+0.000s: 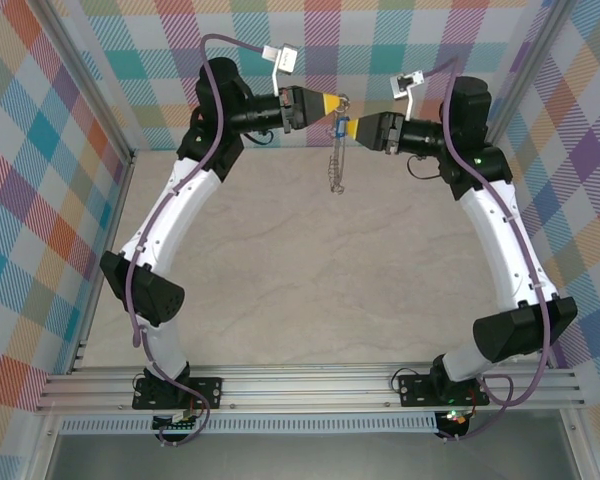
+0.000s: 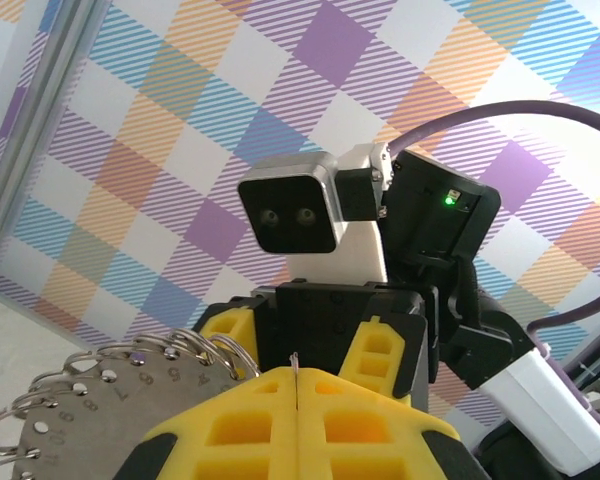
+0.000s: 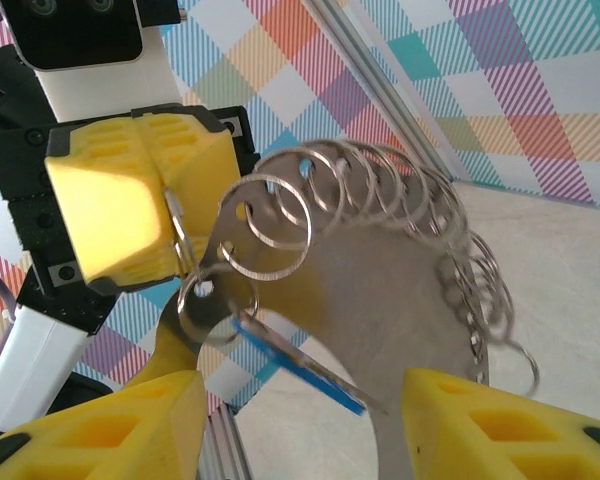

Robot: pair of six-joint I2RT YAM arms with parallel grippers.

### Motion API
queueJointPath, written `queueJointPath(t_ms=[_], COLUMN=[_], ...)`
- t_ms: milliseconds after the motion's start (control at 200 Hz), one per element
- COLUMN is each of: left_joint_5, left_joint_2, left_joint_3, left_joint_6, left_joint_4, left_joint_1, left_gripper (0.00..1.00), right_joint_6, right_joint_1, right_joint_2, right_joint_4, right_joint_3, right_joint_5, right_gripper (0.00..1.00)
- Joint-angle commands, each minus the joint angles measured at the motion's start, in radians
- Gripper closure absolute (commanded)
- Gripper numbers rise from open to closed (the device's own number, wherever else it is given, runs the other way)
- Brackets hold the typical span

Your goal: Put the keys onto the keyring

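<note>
The keyring (image 3: 400,290) is a grey metal arc plate fringed with many split rings, held in the air at the back of the cell. It hangs down like a chain (image 1: 337,165) in the top view. My left gripper (image 1: 332,103) is shut on a thin wire loop at the keyring's end (image 2: 296,380). The key with its blue tag (image 3: 300,365) dangles from a small ring on the plate. It slants across the gap of my right gripper (image 3: 305,425), which is open, with neither yellow finger touching the key. The two grippers face each other closely (image 1: 346,128).
Plaid walls (image 1: 70,120) enclose the cell on three sides, with aluminium posts at the corners. The beige table (image 1: 310,300) lies well below both grippers. The arms' bases sit on the rail at the near edge (image 1: 310,385).
</note>
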Motion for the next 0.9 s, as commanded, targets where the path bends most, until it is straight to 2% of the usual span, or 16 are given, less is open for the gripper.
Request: queueJointPath(t_ms=[0,195,275,410,605,895], left_joint_5=[0.022,0.034,0.031,0.024,-0.012,-0.020], left_joint_2=[0.003,0.017,0.019,0.015,0.004,0.001], left_joint_3=[0.048,0.070,0.070,0.070,0.070,0.065], left_joint_6=[-0.024,-0.028,-0.027,-0.010,0.055,0.071], left_joint_4=[0.056,0.047,0.045,0.028,-0.039,-0.056], left_joint_1=[-0.015,-0.018,-0.019,-0.019,-0.018,-0.017], left_gripper=[1.00,1.00,1.00,1.00,1.00,1.00], right_joint_6=[0.006,0.003,0.003,-0.009,-0.047,-0.067], right_joint_1=[0.014,0.027,0.029,0.030,0.031,0.031], right_joint_2=[0.018,0.035,0.040,0.034,0.001,-0.031], right_joint_4=[0.043,0.043,0.043,0.023,-0.039,-0.072], right_joint_3=[0.047,0.057,0.060,0.056,0.027,-0.010], right_joint_5=[-0.039,-0.041,-0.044,-0.043,-0.021,-0.006], right_gripper=[0.46,0.45,0.48,0.61,0.63,0.89])
